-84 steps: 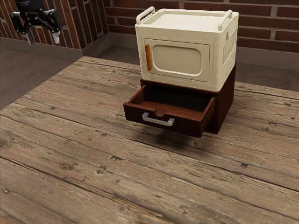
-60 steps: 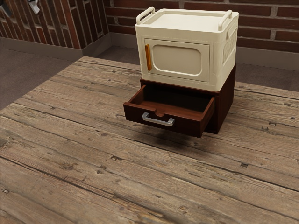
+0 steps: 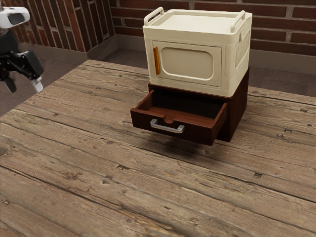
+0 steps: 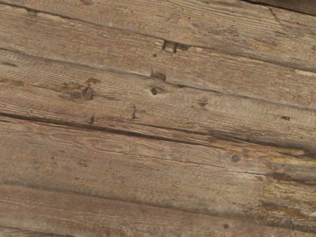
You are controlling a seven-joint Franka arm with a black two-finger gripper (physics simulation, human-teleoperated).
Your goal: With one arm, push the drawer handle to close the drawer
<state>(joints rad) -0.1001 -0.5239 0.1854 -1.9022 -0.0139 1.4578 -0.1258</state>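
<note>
A robot arm [image 3: 14, 18] dangles open jaws well to the exterior view's left of a pulled-out drawer [image 3: 142, 120], silver handle [image 3: 168, 129] on its front, as the wrist view picks out a dark knot [image 4: 87, 94] in the tabletop [image 4: 123, 173], the jaws lower than moments earlier.

A dark-brown wooden drawer [image 3: 153, 123] — silver bar handle [image 3: 167, 127] on its front — juts open, empty, beneath a cream cabinet [image 3: 191, 52].
</note>
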